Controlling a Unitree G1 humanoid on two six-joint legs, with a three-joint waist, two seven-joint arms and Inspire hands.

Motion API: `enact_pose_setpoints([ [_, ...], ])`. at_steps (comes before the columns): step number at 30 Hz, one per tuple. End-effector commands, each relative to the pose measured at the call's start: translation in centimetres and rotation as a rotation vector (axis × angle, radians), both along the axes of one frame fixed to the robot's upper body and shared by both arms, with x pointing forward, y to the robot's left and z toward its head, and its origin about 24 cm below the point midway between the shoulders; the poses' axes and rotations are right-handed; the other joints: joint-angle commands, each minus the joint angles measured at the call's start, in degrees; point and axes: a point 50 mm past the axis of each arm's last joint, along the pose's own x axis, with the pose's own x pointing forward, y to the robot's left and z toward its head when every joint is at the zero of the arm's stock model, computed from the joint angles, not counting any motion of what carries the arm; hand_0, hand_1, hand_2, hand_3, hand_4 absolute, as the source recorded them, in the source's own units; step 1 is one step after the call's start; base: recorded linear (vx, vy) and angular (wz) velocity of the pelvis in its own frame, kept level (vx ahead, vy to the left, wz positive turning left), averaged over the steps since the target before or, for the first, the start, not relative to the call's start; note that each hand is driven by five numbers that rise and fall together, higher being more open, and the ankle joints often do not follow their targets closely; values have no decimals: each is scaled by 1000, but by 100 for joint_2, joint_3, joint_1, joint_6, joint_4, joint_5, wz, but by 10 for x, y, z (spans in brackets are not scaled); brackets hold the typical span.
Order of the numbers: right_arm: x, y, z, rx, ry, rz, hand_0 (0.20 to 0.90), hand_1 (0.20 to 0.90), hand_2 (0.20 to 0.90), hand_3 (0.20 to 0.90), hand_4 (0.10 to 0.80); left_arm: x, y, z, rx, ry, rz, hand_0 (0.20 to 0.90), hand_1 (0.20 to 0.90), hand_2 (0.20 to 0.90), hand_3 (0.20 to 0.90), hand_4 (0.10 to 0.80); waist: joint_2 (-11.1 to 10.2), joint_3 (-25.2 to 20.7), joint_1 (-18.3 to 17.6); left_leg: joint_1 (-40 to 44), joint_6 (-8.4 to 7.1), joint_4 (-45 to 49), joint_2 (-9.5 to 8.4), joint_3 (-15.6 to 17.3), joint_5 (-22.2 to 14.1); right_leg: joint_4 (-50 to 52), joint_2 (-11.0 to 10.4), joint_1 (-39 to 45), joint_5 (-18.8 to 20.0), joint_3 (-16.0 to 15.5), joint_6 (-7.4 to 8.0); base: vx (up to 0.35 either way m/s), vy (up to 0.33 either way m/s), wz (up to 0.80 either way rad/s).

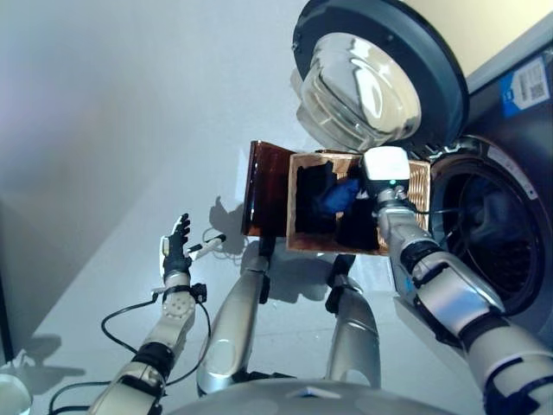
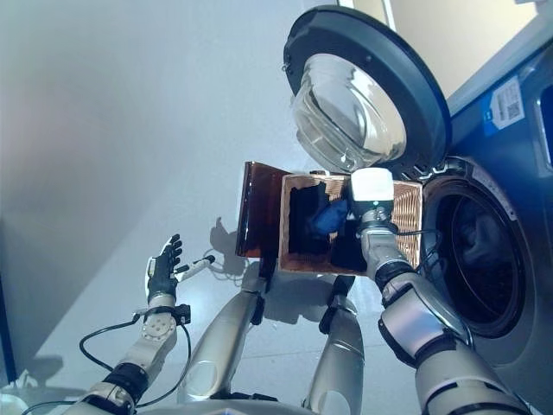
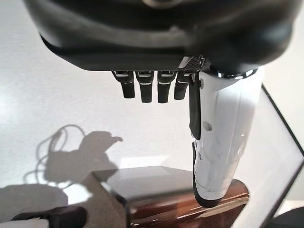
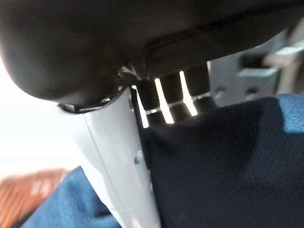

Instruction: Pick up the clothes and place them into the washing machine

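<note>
Right hand (image 1: pixel 373 201): down inside the brown basket (image 1: pixel 406 186); its fingers are sunk behind dark navy cloth (image 4: pixel 228 166), so whether they grip cannot be told.
Left hand (image 1: pixel 177 246): fingers straight, holding nothing, over bare floor (image 1: pixel 104 130).
Clothes: dark and blue garments (image 1: pixel 339 194) lie in the basket.
Washing machine (image 1: pixel 510 173): door (image 1: pixel 371 73) swung open, drum interior dark, cut off at the edge.

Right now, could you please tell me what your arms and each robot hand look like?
Both arms are silver-grey with black joint bands. The left robot hand is dark with slim black fingers and a white cover on the thumb. The right robot hand is dark too, with a white thumb cover and a white box-shaped wrist module.
</note>
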Motion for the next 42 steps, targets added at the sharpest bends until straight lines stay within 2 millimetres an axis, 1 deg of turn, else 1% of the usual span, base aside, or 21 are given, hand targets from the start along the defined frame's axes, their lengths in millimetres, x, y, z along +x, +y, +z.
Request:
enact_pose_setpoints([
  [1,9,-11,49,161,-273,12,200,200,200,200,300,-11,23,5,34,-56,77,900,900,900,900,800,41,-295,-133,-47,-319,-229,-142,-19,50,-79,116,419,-111,-20,-18,10,12,-6],
  [3,3,-14,45,324,-327,-21,200,200,200,200,300,-15,24,1,31,-36,84,900,900,900,900,800,46,-314,-183,-8,-311,-237,-138,5,46,-126,123,466,-106,-2,-18,12,12,-13],
  [4,-1,-13,39,493,-370,-42,200,200,200,200,300,-17,22,0,23,-34,87,900,900,900,900,800,43,-321,-220,16,-301,-242,-132,14,43,-137,123,476,-91,18,-16,11,19,-10],
  [6,-14,-10,14,745,-378,-82,200,200,200,200,300,-21,20,-5,8,-10,86,900,900,900,900,800,39,-333,-289,45,-283,-246,-118,59,36,-175,122,514,-78,40,-9,5,8,-2],
  [7,-14,-10,14,745,-378,-83,200,200,200,200,300,-21,20,-5,8,-10,86,900,900,900,900,800,39,-334,-287,46,-283,-247,-117,60,36,-176,122,515,-78,41,-9,0,0,0],
  [13,-48,2,-48,1396,-468,-327,200,200,200,200,300,-25,14,-13,-13,28,90,900,900,900,900,800,79,-359,-391,94,-253,-221,-106,86,-5,-160,125,534,-134,66,-18,12,-3,-10],
  [14,-52,5,-57,1478,-489,-378,200,200,200,200,300,-25,13,-14,-17,32,91,900,900,900,900,800,96,-366,-399,107,-252,-227,-108,89,-9,-165,131,548,-144,73,-23,5,-2,-4],
  [15,-52,5,-57,1478,-489,-378,200,200,200,200,300,-25,13,-14,-17,32,91,900,900,900,900,800,96,-366,-399,107,-252,-228,-108,89,-9,-165,131,548,-144,74,-23,12,15,-10],
  [16,-61,17,-72,1692,-525,-427,200,200,200,200,300,-24,9,-14,-30,24,86,900,900,900,900,800,138,-374,-433,142,-252,-252,-107,101,-13,-164,138,559,-158,88,-28,11,17,-11],
  [17,-65,19,-77,1734,-531,-448,200,200,200,200,300,-24,8,-13,-34,22,85,900,900,900,900,800,148,-377,-443,146,-249,-245,-104,102,-17,-155,141,563,-167,92,-31,15,25,-10],
  [20,-73,31,-86,2013,-673,-511,200,200,200,200,300,-25,3,-15,-57,24,80,900,900,900,900,800,200,-386,-497,179,-241,-239,-111,113,-49,-133,145,560,-191,128,-35,0,0,0],
  [21,-73,31,-86,2014,-673,-511,200,200,200,200,300,-25,3,-15,-57,25,80,900,900,900,900,800,197,-386,-496,182,-241,-240,-111,114,-49,-132,145,561,-192,129,-35,4,33,-6],
  [22,-77,36,-94,2137,-728,-551,200,200,200,200,300,-26,-2,-18,-82,30,76,900,900,900,900,800,237,-399,-515,186,-235,-233,-115,133,-61,-137,149,563,-199,144,-35,2,26,-8],
  [23,-77,35,-94,2139,-728,-550,200,200,200,200,300,-26,-2,-18,-82,30,76,900,900,900,900,800,235,-399,-510,186,-235,-232,-115,136,-62,-137,150,563,-199,147,-35,3,41,-6],
  [24,-81,41,-98,2270,-836,-601,200,200,200,200,300,-26,-6,-19,-113,35,73,900,900,900,900,800,264,-411,-535,188,-229,-226,-122,140,-74,-141,154,569,-210,166,-38,5,26,-4],
  [26,-87,44,-106,2356,-925,-685,200,200,200,200,300,-27,-12,-21,-144,42,64,900,900,900,900,800,305,-426,-545,191,-222,-218,-132,146,-88,-138,145,561,-214,178,-41,5,30,-8],
  [30,-94,42,-114,2361,-989,-771,200,200,200,200,300,-30,-17,-25,-174,58,63,900,900,900,900,800,376,-444,-562,195,-223,-230,-143,156,-85,-160,139,566,-213,193,-38,-3,16,-3],
  [32,-93,41,-113,2364,-1021,-790,200,200,200,200,300,-31,-18,-27,-179,70,65,900,900,900,900,800,403,-447,-569,200,-230,-238,-146,169,-83,-175,138,566,-211,196,-38,-2,5,2],
  [35,-90,29,-109,2329,-1071,-818,200,200,200,200,300,-33,-19,-29,-188,80,60,900,900,900,900,800,459,-464,-551,192,-233,-238,-158,170,-88,-189,135,572,-213,206,-39,0,0,0],
  [39,-74,-1,-84,2276,-1198,-778,200,200,200,200,300,-37,-18,-29,-186,76,40,900,900,900,900,800,547,-510,-491,190,-233,-270,-173,162,-88,-201,117,574,-220,220,-36,0,0,0],
  [42,-61,-36,-49,2207,-1323,-679,200,200,200,200,300,-40,-11,-29,-166,76,36,900,900,900,900,800,603,-557,-417,197,-239,-301,-178,155,-81,-210,106,571,-229,226,-23,11,0,0],
])
